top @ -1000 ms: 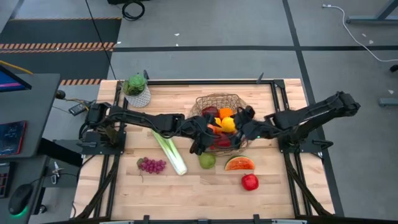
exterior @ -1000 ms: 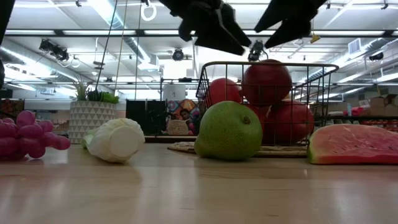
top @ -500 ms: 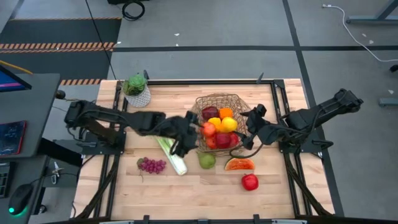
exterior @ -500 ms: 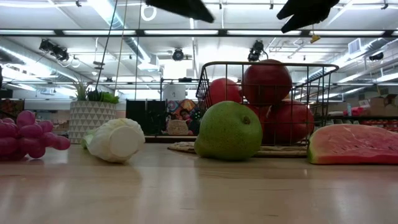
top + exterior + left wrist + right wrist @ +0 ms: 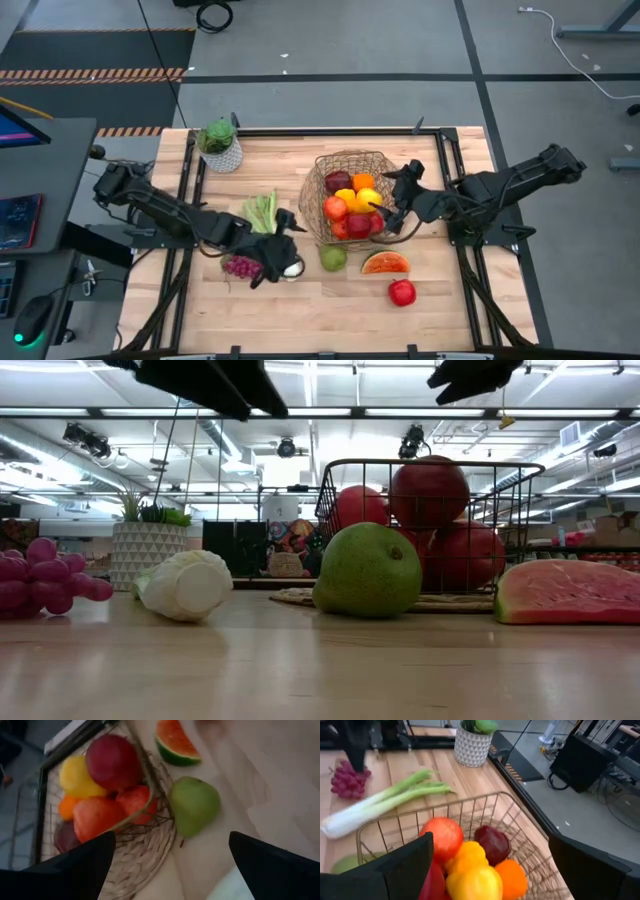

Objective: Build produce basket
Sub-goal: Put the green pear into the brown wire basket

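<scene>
The tan wire basket (image 5: 325,170) stands mid-table on its woven base and holds apples, an orange, a lemon and a yellow pepper (image 5: 475,882). The leek (image 5: 262,211) lies on the wood left of it, with the purple grapes (image 5: 240,266) beside its white end. The green pear (image 5: 333,258), watermelon slice (image 5: 385,263) and a red apple (image 5: 402,292) lie near the basket's near side. My left gripper (image 5: 279,250) hovers open above the leek's white end. My right gripper (image 5: 389,197) hovers open at the basket's right rim.
A white-potted green plant (image 5: 220,146) stands at the far left corner. Black frame rails (image 5: 455,180) run along the table's left, right and far sides. Bare wood (image 5: 320,310) lies along the near edge.
My left gripper has drawn back from over the basket toward the table's left and near edge, ending above the leek and grapes. My right gripper has risen a little at the basket's right rim. The fruit on the table has stayed put.
</scene>
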`<state>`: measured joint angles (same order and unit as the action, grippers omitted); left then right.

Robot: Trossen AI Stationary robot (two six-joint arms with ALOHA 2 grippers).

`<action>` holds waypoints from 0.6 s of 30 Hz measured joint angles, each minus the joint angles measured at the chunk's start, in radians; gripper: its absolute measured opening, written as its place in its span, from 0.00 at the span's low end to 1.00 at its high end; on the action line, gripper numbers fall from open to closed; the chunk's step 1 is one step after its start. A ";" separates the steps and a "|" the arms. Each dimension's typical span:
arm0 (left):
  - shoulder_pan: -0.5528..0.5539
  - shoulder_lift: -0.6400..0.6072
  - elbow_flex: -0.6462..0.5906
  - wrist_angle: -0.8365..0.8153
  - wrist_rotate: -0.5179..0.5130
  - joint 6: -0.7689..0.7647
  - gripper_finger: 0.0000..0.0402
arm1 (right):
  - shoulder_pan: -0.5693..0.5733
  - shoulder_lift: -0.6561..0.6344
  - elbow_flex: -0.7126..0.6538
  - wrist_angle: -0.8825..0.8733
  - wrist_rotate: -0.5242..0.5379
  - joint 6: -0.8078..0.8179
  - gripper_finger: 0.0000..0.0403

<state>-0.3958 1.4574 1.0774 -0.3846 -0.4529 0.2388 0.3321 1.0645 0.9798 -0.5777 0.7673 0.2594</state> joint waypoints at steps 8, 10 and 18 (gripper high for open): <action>-0.007 0.039 -0.142 0.286 0.060 -0.174 0.99 | -0.007 0.016 0.000 0.041 -0.009 0.008 0.99; -0.025 0.080 -0.140 0.339 0.063 -0.170 0.99 | 0.010 0.015 0.000 0.028 -0.009 0.026 0.99; -0.080 0.274 0.011 0.257 0.053 -0.262 0.99 | 0.098 0.015 0.000 0.019 -0.008 0.055 0.99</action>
<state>-0.4759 1.7317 1.0881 -0.1280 -0.3995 -0.0234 0.4296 1.0798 0.9794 -0.5586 0.7591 0.3139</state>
